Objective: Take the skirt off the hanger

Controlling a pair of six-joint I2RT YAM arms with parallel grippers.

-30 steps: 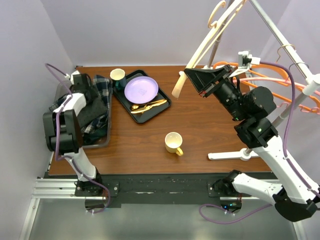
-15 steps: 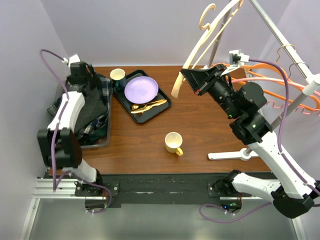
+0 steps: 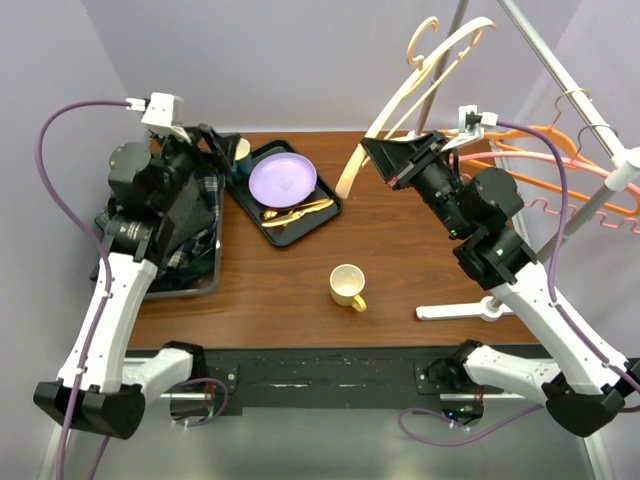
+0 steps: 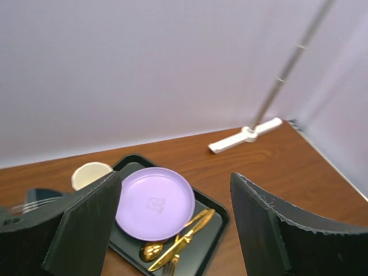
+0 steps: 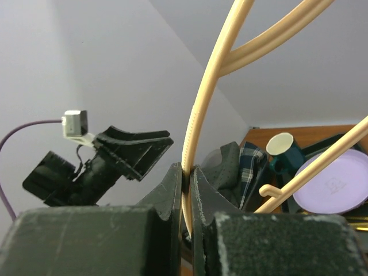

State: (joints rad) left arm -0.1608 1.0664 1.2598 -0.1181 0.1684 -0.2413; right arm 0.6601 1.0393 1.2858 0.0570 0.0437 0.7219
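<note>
Swinging the bare cream hanger [image 3: 402, 88], clamped tight in the right pincer [image 5: 187, 179], could knock it against the rack pole [image 3: 459, 22] or twist it loose, while the left pincer [image 4: 175, 190] gapes wide and empty above the skirt [image 3: 203, 207] heaped in the grey bin [image 3: 200, 287] on the surface's left side.

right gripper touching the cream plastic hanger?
Touching. The right wrist view shows the cream plastic hanger pinched in the shut right gripper, with no gap on either side.
</note>
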